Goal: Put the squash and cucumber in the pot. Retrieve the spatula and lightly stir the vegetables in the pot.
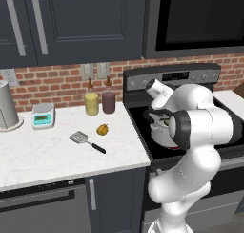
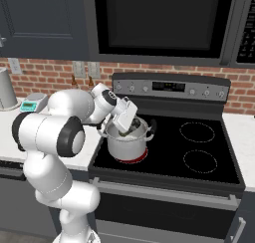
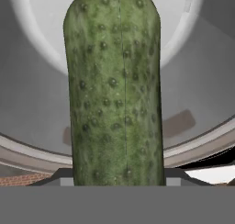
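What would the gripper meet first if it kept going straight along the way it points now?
The gripper, shut on the cucumber, points down into the pot. Going on, the cucumber's far end would probably meet the pot's bare inside bottom first, though depth is hard to judge.

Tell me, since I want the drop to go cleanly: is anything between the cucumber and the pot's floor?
Nothing visible. The cucumber, held in the end effector, points into the open pot, and the floor around it looks bare.

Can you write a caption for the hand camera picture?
Bumpy dark green cucumber held by the gripper over the shiny silver steel pot.
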Controlling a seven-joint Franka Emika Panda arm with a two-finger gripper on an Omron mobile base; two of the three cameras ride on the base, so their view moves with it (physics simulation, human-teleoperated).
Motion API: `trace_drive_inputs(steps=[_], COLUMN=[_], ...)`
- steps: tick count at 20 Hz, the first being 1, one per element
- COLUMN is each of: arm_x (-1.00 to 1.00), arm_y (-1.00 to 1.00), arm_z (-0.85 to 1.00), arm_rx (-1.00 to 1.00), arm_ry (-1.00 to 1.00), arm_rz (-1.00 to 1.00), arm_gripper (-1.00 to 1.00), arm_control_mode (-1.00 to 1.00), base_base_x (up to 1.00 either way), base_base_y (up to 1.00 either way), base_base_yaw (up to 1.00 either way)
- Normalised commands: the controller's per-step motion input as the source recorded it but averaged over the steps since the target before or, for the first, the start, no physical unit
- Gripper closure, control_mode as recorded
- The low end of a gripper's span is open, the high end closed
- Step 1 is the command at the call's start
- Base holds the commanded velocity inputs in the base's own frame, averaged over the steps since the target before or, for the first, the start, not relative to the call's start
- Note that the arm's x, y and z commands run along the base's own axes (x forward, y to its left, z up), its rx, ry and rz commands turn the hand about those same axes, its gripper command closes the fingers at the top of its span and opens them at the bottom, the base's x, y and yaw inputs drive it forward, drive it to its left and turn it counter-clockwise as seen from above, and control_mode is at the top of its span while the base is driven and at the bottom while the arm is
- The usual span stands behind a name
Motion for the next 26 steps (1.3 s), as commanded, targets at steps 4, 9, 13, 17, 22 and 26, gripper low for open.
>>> trace_drive_inputs(steps=[4, 9, 13, 17, 22, 26], arm_x=[0.07, 0.01, 0.19, 0.16, 0.01, -0.08], arm_y=[-0.06, -0.05, -0.02, -0.01, -0.01, 0.00], arm_z=[-0.43, -0.31, -0.08, -0.01, 0.00, 0.00], arm_rx=[0.00, 0.00, 0.00, 0.00, 0.00, 0.00], arm_ry=[0.00, 0.00, 0.00, 0.00, -0.02, -0.06], arm_rz=[0.02, 0.00, 0.00, 0.00, 0.00, 0.00], arm_gripper=[1.00, 1.00, 1.00, 1.00, -1.00, -1.00], arm_control_mode=[-1.00, -1.00, -1.00, -1.00, -1.00, -1.00], base_base_x=[0.00, 0.00, 0.00, 0.00, 0.00, 0.00], base_base_y=[0.00, 0.00, 0.00, 0.00, 0.00, 0.00], base_base_yaw=[0.00, 0.00, 0.00, 0.00, 0.00, 0.00])
